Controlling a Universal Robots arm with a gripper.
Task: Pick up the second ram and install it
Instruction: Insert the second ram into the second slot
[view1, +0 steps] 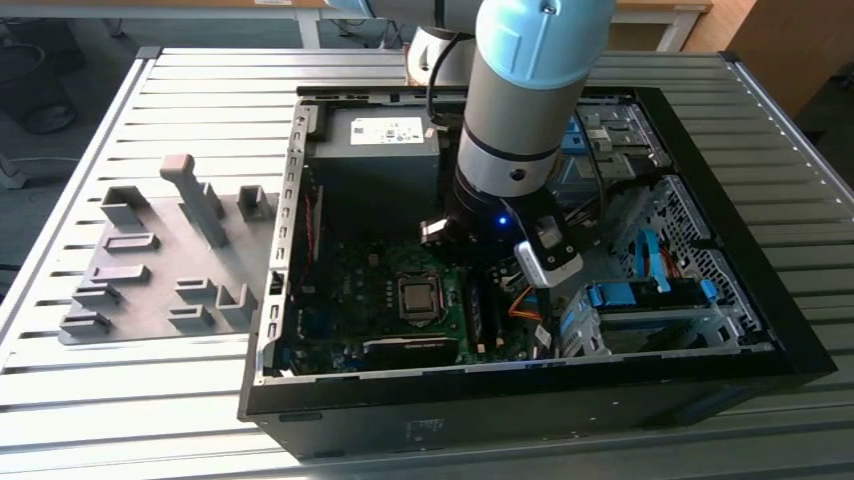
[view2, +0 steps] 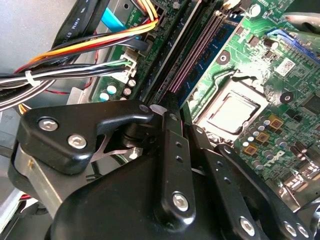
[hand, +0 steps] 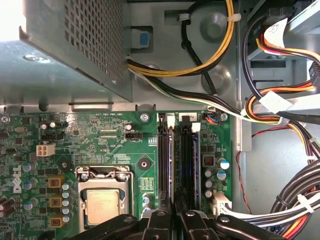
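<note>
One hand (hand: 172, 220) is lowered inside the open computer case (view1: 747, 330), directly over the memory slots (hand: 180, 160) beside the processor socket (hand: 102, 202). In both wrist views its two black fingers (view2: 172, 150) stand close together with a thin dark edge running between them; this appears to be the second ram (view2: 192, 55), pinched at its near end and lying along a slot. In the first wrist view the stick (hand: 172, 165) extends from the fingertips toward the white latches at the far end of the slots. A judgement from this: the pick-up is done and the stick is at or in its slot, but whether it is fully seated and latched cannot be told.

Hidden or unclear: the fingers cover the near end of the slots, so the contact there is out of sight. In the exterior view the arm (view1: 527, 110) blocks only part of the slot area on the motherboard (view1: 387, 300). How many slots are already filled is hard to make out. Grey holder blocks (view1: 160, 250) stand on the slatted tabletop (view1: 200, 90), close beside the case, on the exterior view's left.
</note>
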